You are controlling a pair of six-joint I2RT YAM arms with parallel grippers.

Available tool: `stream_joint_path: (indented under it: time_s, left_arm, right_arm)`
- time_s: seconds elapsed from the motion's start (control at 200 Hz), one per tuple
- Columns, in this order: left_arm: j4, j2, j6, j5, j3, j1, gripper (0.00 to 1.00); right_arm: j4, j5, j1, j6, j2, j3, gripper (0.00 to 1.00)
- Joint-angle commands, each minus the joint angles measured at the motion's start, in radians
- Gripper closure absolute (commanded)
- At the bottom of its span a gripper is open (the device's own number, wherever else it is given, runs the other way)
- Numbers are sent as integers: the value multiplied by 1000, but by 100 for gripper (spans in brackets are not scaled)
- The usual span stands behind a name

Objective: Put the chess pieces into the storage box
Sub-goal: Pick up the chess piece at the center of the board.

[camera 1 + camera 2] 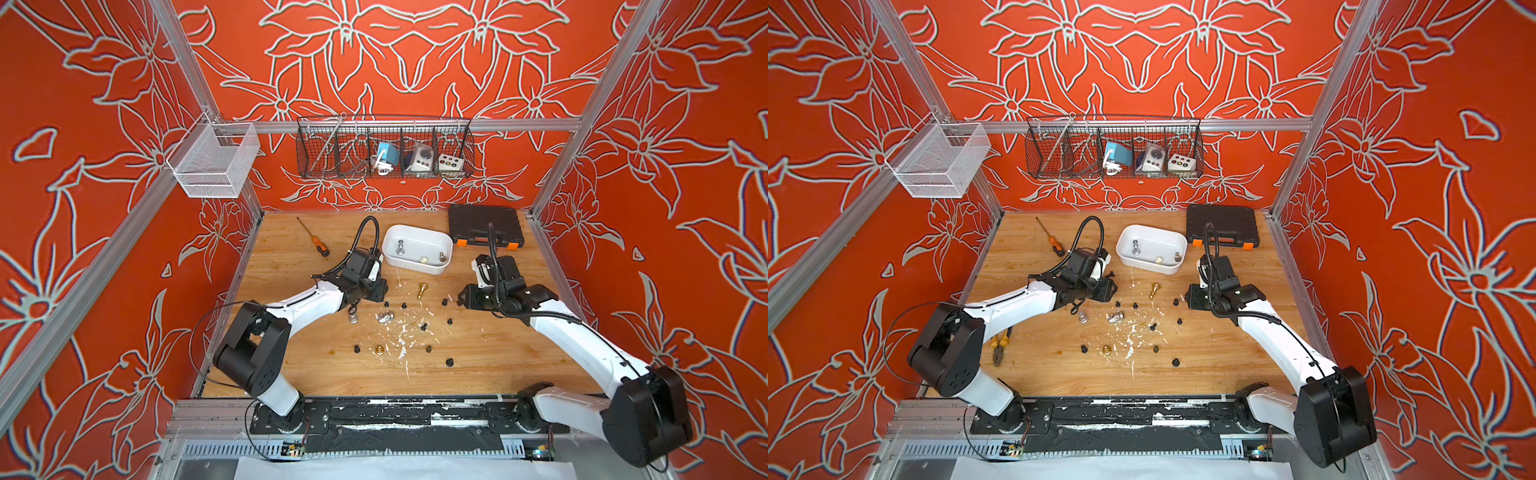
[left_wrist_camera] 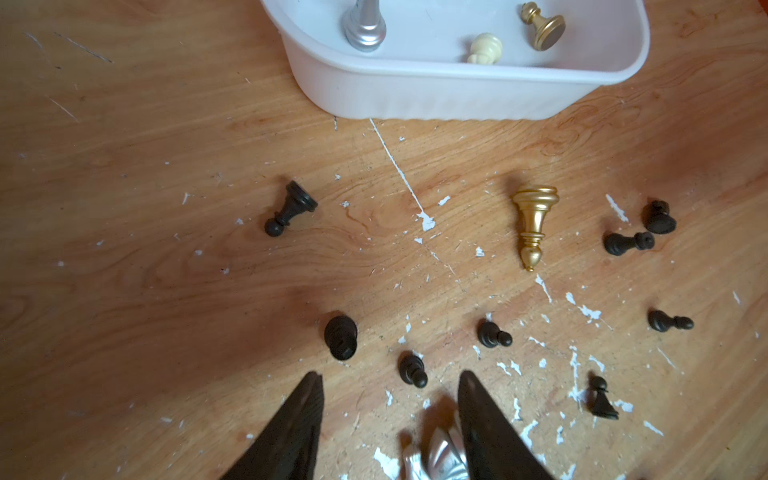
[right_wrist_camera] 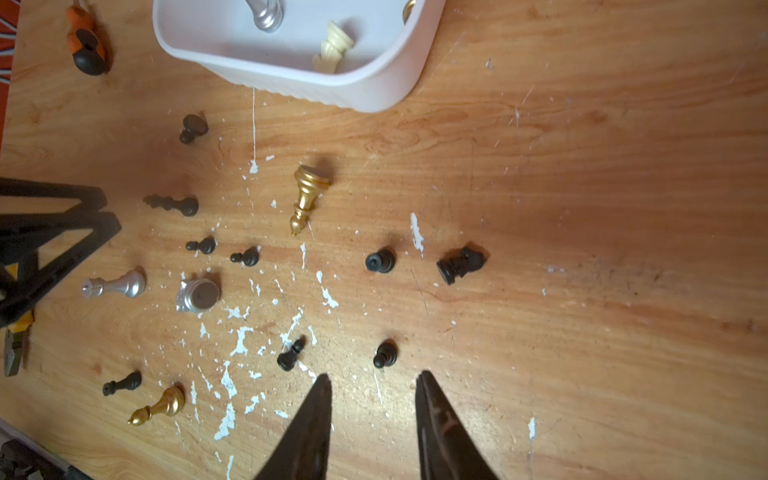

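Wood flecked with white paint (image 2: pixel 426 222) fills my screens, and most of the chess pieces (image 1: pixel 424 327) lie scattered across the table (image 1: pixel 498 357). Reading a top view as a clock with twelve at the back wall, the storage box (image 1: pixel 415 269) sits at the twelve o'clock end of the scatter. It holds only three pieces: a silver one (image 1: pixel 400 247) standing, and a cream one (image 1: pixel 423 259) and a gold one (image 1: pixel 442 257) on their sides.

Left gripper (image 2: pixel 389 375) hangs with jaws apart and nothing between them. Right gripper (image 3: pixel 374 374), same story: spread and empty.

My worries now. These pawns are tiny and rounded and most stand upright, so an off-centre pinch could squirt one away. In the left wrist view a toppled silver piece (image 2: pixel 436 453) lies right beside one finger (image 2: pixel 486 436); on a straight drop I judge that finger clips it. Both arms face the same patch from opposite sides, so reaching together risks a knock. The box looks light, and a brushing wrist could shove it.

Placement: a black pawn (image 2: pixel 412 370) stands just ahead of the left fingertips, near the gap. Another pawn (image 3: pixel 384 353) stands just ahead of the right gap. The gold bishop (image 1: pixel 422 289) lies on its side between the grippers, about three o'clock from the left and nine from the right. The box is around one o'clock from the left gripper and eleven from the right.
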Motion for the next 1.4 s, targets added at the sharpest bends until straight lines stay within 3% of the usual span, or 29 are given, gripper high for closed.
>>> stream_joint_path:
  time_s: [0.0, 0.961, 1.396]
  left_arm:
    - [-34, 45, 3, -20, 35, -9, 47]
    - [-4, 170, 21, -108, 78, -14, 55]
    - [5, 188, 29, -112, 85, -15, 64]
  right_arm:
    - [-29, 16, 7, 30, -52, -32, 64]
    - [-30, 42, 9, 104, -143, -143, 64]
    - [-32, 47, 9, 108, -145, -150, 64]
